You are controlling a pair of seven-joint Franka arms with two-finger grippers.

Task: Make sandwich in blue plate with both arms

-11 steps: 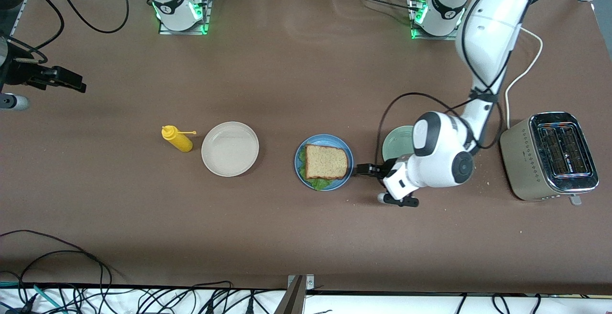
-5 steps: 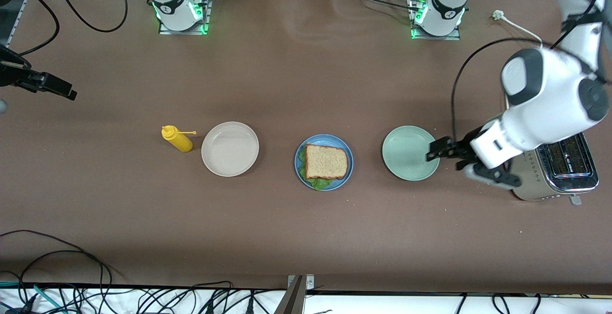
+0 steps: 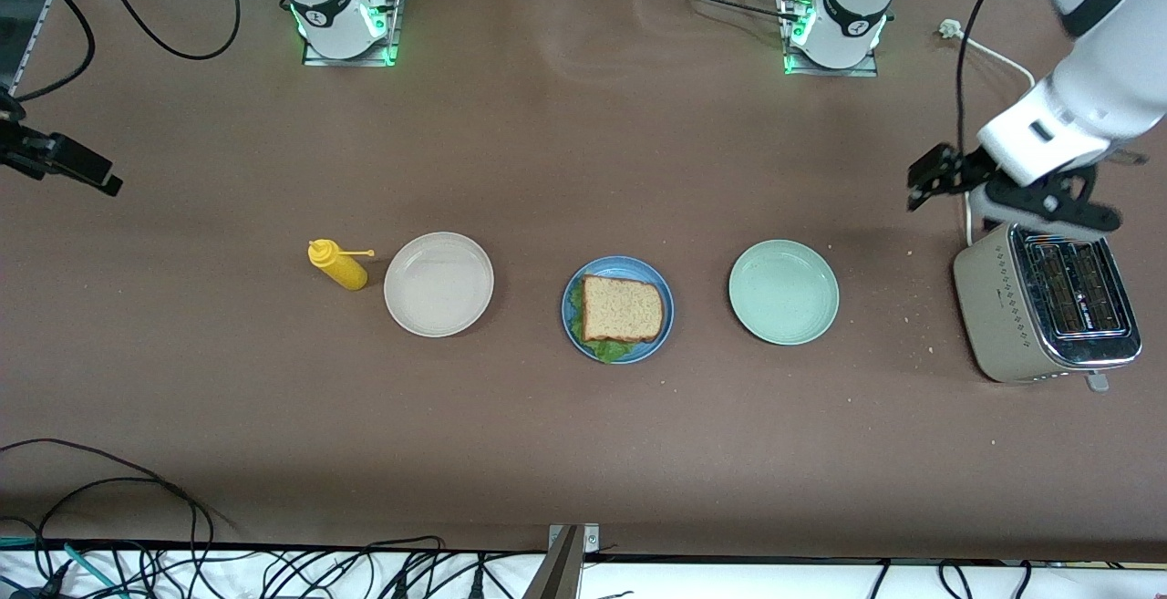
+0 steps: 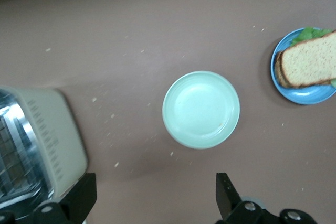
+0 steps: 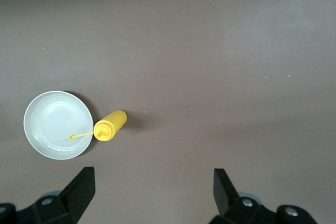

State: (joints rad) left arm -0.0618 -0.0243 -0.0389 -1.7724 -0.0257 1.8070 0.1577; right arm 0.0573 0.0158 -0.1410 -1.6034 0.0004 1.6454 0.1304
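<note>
The sandwich (image 3: 622,308) lies on the blue plate (image 3: 665,293) in the middle of the table: a brown bread slice on top, green lettuce poking out at the edges. The left wrist view catches the sandwich (image 4: 311,61) and the blue plate (image 4: 305,94) at its edge. My left gripper (image 3: 930,176) hangs open and empty, high over the table by the toaster, well away from the plate. Its fingers (image 4: 83,195) stand wide apart around the left gripper's (image 4: 155,195) gap. My right gripper (image 3: 98,176) waits open and empty over the right arm's end of the table, also seen as the right gripper (image 5: 155,187).
A pale green plate (image 3: 783,292) sits beside the blue plate toward the left arm's end, then a silver toaster (image 3: 1047,298) with its white cord. Toward the right arm's end are a beige-white plate (image 3: 438,284) and a yellow squeeze bottle (image 3: 338,265). Crumbs dot the table.
The left arm has lifted away from the blue plate and swung toward the toaster end, rising high. The right gripper has drifted slightly farther toward its table edge.
</note>
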